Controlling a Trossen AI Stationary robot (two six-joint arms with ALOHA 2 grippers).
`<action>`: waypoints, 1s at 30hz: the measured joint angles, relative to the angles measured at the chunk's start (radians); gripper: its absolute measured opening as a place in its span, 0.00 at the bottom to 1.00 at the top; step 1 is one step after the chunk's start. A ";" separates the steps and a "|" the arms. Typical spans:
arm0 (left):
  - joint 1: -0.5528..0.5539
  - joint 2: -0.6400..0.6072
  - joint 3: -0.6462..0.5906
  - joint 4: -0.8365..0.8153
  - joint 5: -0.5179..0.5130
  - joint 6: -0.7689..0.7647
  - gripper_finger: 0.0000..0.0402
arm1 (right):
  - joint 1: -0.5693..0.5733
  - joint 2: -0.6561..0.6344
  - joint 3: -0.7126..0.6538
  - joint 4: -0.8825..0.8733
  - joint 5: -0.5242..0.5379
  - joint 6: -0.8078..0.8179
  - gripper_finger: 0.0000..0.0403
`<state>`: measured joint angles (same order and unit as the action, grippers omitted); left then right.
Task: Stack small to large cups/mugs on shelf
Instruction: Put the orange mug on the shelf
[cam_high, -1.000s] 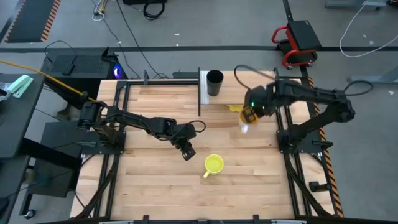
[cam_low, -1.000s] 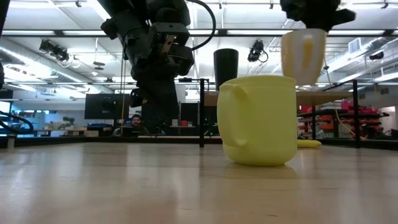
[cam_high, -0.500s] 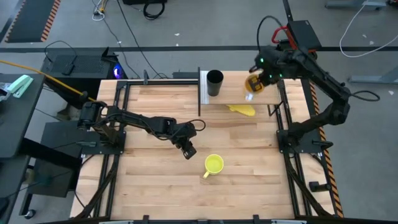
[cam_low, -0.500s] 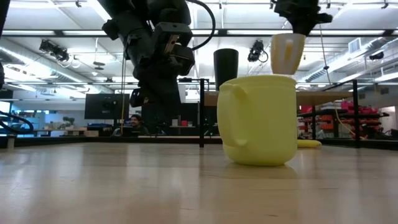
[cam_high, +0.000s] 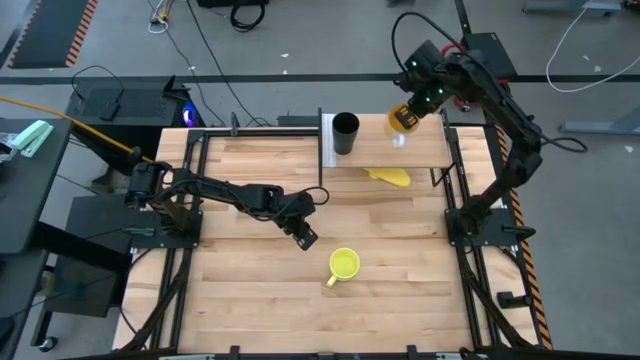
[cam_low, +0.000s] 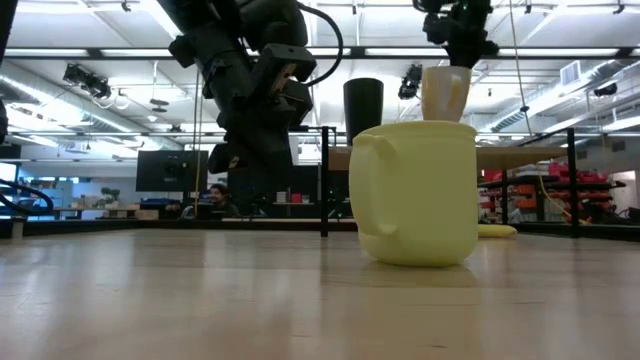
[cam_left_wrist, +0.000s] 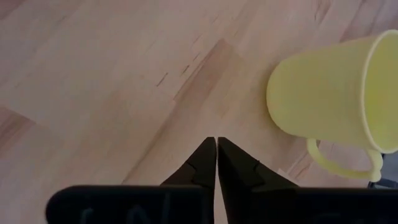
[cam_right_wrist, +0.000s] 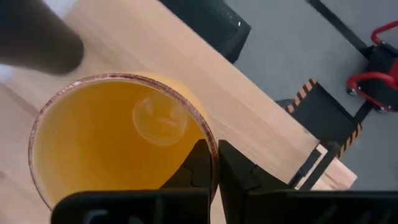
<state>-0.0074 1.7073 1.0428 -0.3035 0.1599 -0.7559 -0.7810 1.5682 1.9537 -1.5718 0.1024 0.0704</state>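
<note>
The orange mug (cam_high: 403, 121) hangs from my right gripper (cam_right_wrist: 216, 152) over the far part of the shelf (cam_high: 420, 152), right of the tall black cup (cam_high: 345, 133). That cup stands upright on the shelf next to the white end panel (cam_high: 328, 142). The yellow mug (cam_high: 343, 265) stands upright on the table, nearer the near edge; it fills the middle of the low view (cam_low: 418, 192). My left gripper (cam_left_wrist: 216, 148) is shut and touches nothing. It hovers above the table, just left of and beyond the yellow mug (cam_left_wrist: 329, 102). My right gripper pinches the orange mug's rim (cam_right_wrist: 208, 138), one finger inside the mug and one outside on its wall. The fingers come from above, pointing down. The mug (cam_low: 446, 93) hangs upright below them; the yellow mug hides its base in the low view.
A flat yellow floppy object (cam_high: 390, 176) lies on the table just near of the shelf. Thin dark posts (cam_high: 320, 160) stand at the shelf's left end. Bare tabletop (cam_high: 240, 290) stretches left of and near the yellow mug.
My right gripper has carried the orange mug up and toward the table's far edge, from above the floppy yellow object to over the shelf beside the black cup, staying shut on it. My left gripper has shifted slightly toward the right and turned a little.
</note>
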 joint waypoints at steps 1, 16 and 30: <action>0.000 0.000 0.000 0.000 -0.001 0.000 0.06 | -0.004 0.003 -0.004 -0.002 -0.007 -0.015 0.03; 0.000 0.000 0.000 0.000 -0.013 -0.042 0.06 | 0.022 0.078 -0.004 0.001 -0.045 -0.089 0.03; 0.000 0.000 0.000 0.000 -0.013 -0.049 0.04 | 0.049 0.135 -0.004 0.001 -0.055 -0.098 0.03</action>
<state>-0.0074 1.7073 1.0428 -0.3038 0.1471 -0.8053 -0.7315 1.7033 1.9499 -1.5707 0.0479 -0.0280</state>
